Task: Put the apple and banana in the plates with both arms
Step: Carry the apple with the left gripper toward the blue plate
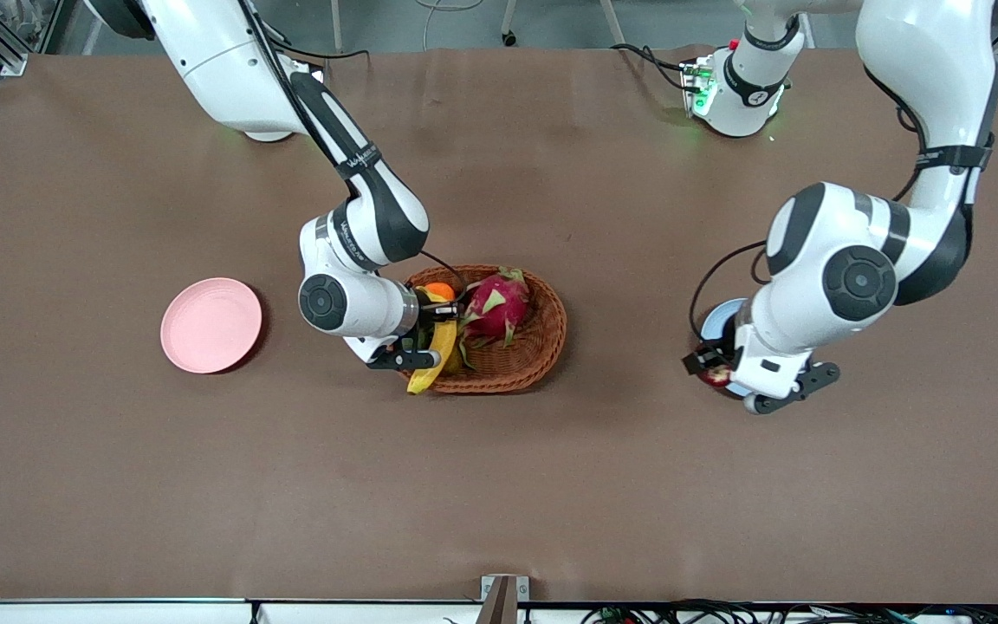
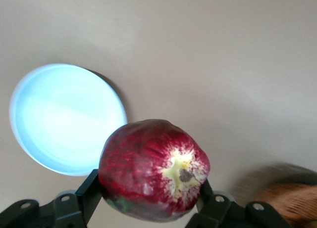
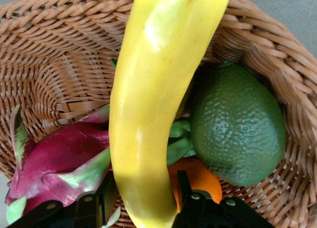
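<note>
My right gripper (image 1: 437, 319) is closing on the yellow banana (image 1: 432, 357) in the wicker basket (image 1: 527, 360) at the rim toward the right arm's end. The right wrist view shows the banana (image 3: 153, 104) between the fingers (image 3: 184, 188). My left gripper (image 1: 712, 367) is shut on the dark red apple (image 1: 716, 376), held well above the table beside the light blue plate (image 1: 718, 319), which the arm partly hides. In the left wrist view the apple (image 2: 153, 168) sits between the fingers (image 2: 89, 193), with the blue plate (image 2: 64, 119) below. The pink plate (image 1: 211, 325) lies empty toward the right arm's end.
The basket (image 3: 49, 55) also holds a pink dragon fruit (image 1: 497, 303), an orange (image 1: 439, 291) and a green avocado (image 3: 237, 124). The basket's edge also shows in the left wrist view (image 2: 292, 201). Brown table surface lies between basket and plates.
</note>
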Motion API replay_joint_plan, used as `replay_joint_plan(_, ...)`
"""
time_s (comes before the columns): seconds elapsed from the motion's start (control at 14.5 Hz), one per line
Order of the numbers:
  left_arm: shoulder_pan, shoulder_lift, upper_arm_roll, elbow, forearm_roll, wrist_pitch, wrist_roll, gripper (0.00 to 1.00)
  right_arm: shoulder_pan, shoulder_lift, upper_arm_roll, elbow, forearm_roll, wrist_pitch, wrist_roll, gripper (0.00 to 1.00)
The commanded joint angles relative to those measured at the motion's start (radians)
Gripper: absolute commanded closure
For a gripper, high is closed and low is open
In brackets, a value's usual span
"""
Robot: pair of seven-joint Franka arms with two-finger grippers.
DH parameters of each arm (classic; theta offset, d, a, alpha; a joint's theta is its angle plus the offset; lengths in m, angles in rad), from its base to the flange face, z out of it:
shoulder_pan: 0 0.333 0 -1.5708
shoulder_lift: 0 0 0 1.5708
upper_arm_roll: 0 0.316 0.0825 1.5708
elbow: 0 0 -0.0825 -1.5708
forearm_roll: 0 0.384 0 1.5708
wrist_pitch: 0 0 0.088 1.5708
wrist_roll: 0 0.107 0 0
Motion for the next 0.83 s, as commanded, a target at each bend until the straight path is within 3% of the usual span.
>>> replay_joint_plan(0.0, 0.083, -0.024, -0.011, -0.103, 0.038, 0.071, 0.083, 0.81, 0.005, 0.001, -0.009, 0.01, 0.021, -0.007, 0.008, 0.6)
replay_joint_plan(0.21, 0.159, -0.025, -0.011, -0.235, 0.036, 0.231, 0.179, 0.79, -0.005, -0.014, -0.014, 0.031, 0.019, -0.012, 0.029, 0.63)
replay_joint_plan(0.41, 0.183, -0.001, -0.011, -0.283, 0.036, 0.275, 0.2, 0.76, -0.022, -0.066, -0.028, 0.033, 0.007, -0.044, 0.057, 0.63)
replay_joint_plan(0.62, 0.192, 0.027, -0.011, -0.298, 0.036, 0.296, 0.203, 0.69, -0.068, -0.127, -0.125, 0.031, -0.017, -0.145, 0.037, 0.63)
replay_joint_plan(0.76, 0.193, 0.05, -0.009, -0.301, 0.036, 0.321, 0.203, 0.64, -0.097, -0.146, -0.204, 0.031, -0.124, -0.211, -0.068, 0.63)
